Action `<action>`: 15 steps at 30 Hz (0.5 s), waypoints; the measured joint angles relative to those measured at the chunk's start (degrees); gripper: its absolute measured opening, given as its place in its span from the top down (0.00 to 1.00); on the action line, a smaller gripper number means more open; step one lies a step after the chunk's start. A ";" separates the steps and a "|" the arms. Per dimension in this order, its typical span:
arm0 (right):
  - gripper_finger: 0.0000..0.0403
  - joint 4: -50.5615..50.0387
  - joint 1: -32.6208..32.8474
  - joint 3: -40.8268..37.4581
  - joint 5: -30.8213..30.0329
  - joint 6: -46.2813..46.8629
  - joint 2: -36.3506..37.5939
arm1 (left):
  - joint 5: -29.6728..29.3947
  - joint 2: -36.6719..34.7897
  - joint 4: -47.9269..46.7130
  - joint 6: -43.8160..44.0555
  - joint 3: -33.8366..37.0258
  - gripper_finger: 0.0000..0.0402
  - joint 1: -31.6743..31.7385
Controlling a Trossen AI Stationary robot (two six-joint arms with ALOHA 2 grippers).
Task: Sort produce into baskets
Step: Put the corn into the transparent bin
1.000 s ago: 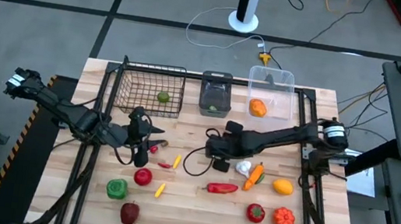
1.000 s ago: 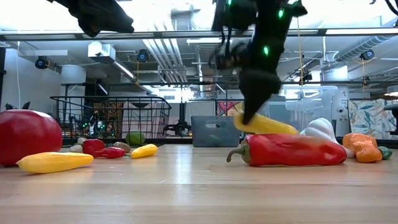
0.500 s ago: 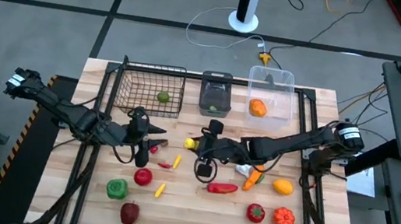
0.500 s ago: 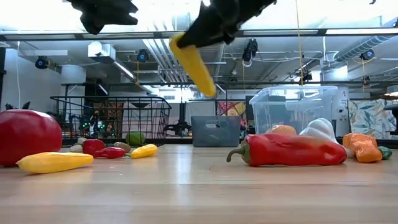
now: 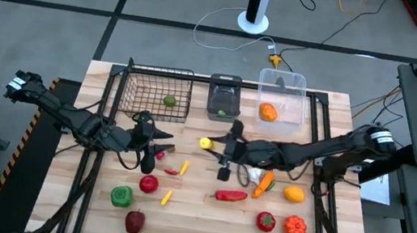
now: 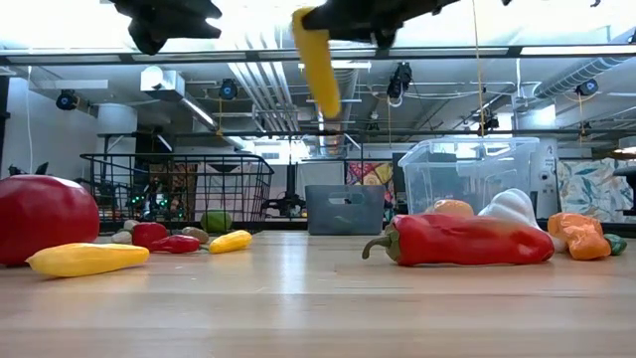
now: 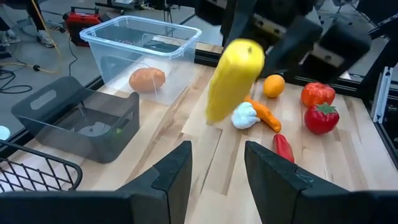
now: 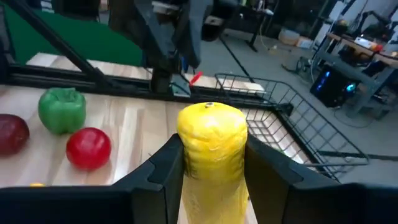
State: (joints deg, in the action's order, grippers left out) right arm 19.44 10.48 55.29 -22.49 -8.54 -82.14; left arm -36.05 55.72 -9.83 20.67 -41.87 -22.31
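While three containers line the far edge of the table (image 5: 96, 215), the right gripper (image 5: 218, 144) hangs above the middle of the boards, its two fingers (image 8: 163, 171) pressed against the sides of one yellow corn cob, which it holds clear of the table in front of the wire basket (image 5: 140, 89) and the grey bin (image 5: 225, 94). The wire basket holds one green fruit (image 5: 169, 101), the grey bin has something small and green at its bottom, and the clear tub (image 5: 281, 92) holds one orange fruit (image 5: 268, 112). The left gripper (image 5: 163, 134) waits just in front of the wire basket with its fingers (image 7: 174, 174) parted and nothing between them. Near it lie one small red chilli (image 5: 171, 172), two small yellow pieces (image 5: 184, 167) and (image 5: 166, 198), one red apple (image 5: 148, 183), one green pepper (image 5: 121, 196) and one dark red fruit (image 5: 134, 220). On the right half of the table lie one long red pepper (image 5: 231, 195), one white garlic (image 5: 253, 173), one carrot (image 5: 264, 183), one orange fruit on the boards (image 5: 293, 195), one red bell pepper (image 5: 265, 220) and one red-orange ridged fruit (image 5: 294, 226).
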 joint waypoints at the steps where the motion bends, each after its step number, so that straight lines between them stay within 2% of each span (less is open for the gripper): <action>1: 0.67 0.30 0.00 -1.20 -0.03 0.02 1.53 | -0.71 0.00 -0.01 0.02 0.00 0.67 0.00; 6: 0.67 0.69 0.00 -5.82 -3.16 -0.12 11.32 | -2.38 0.00 0.18 0.00 0.00 0.67 0.01; 12: 0.67 -0.16 -0.89 -10.12 -15.12 0.20 23.70 | -2.47 0.00 0.01 -0.46 0.00 0.67 0.02; 15: 0.67 -3.74 -2.78 -11.66 -18.11 3.13 28.54 | -2.47 0.00 -0.02 -0.60 0.00 0.67 0.02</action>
State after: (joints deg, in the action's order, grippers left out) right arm 15.70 7.71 43.62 -40.60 -5.41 -53.61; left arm -38.52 55.72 -9.85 20.07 -41.87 -22.28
